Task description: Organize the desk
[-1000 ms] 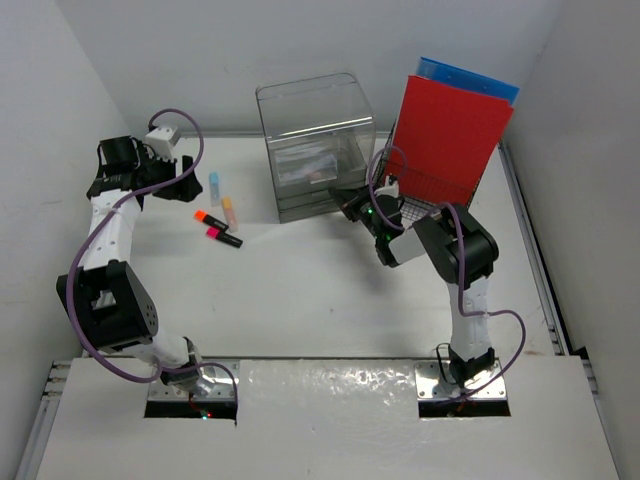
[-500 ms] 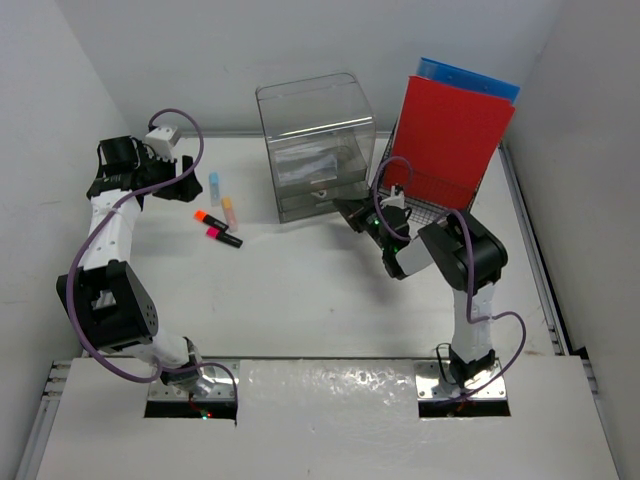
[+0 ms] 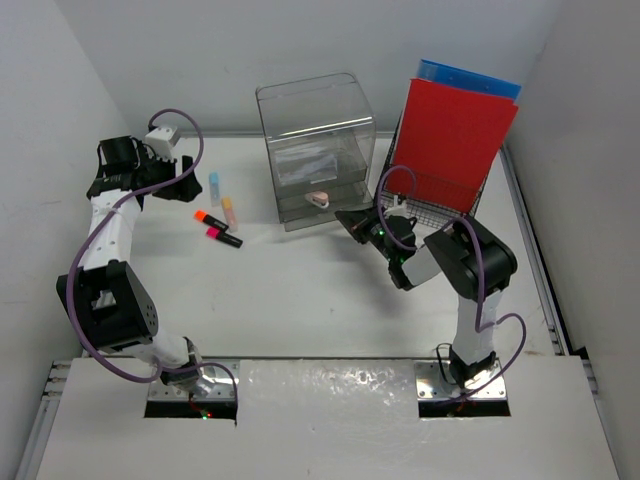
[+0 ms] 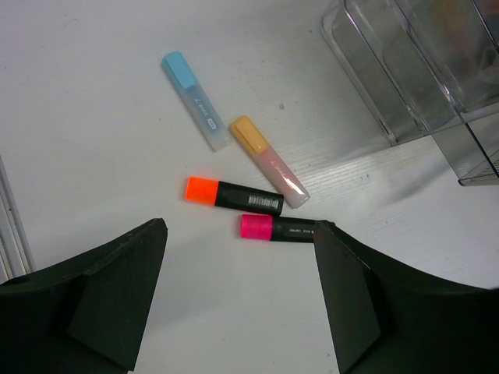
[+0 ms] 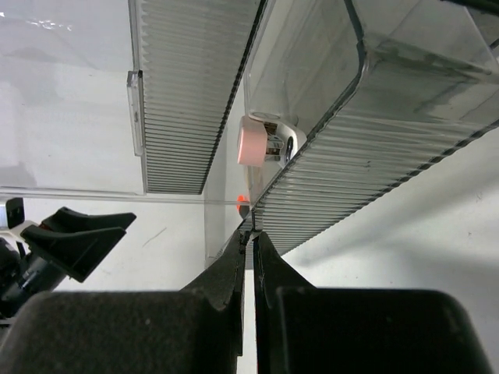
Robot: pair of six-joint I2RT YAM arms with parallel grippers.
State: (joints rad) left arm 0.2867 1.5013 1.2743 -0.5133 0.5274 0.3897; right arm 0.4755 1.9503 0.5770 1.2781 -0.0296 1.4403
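The desk (image 3: 300, 290) is a large, flat white rectangular tabletop with thin grey metal rails at its edges. It spreads out under the clear plastic drawer box (image 3: 318, 145), which stands toward its far side.

My left gripper (image 4: 238, 227) hangs well to the left of the drawer box, its jaws spread wide and holding nothing. My right gripper (image 5: 251, 238) is at the front of the box, fingers pressed together with the thin drawer lip between them. Its tips are right at the lip of the bottom drawer (image 3: 325, 205), which juts out.

Just right of the box, a black wire rack (image 3: 440, 205) holds an upright red folder (image 3: 450, 130) with a blue folder (image 3: 470, 78) behind it.

Left of the box, below my open jaws, lie four markers:
- a blue-capped clear one (image 4: 195, 100)
- a yellow-capped pale pink one (image 4: 269, 160)
- an orange-capped black highlighter (image 4: 234, 195)
- a pink-capped black highlighter (image 4: 277, 228)

Inside the open drawer sits a small pink and white object (image 5: 261, 144).
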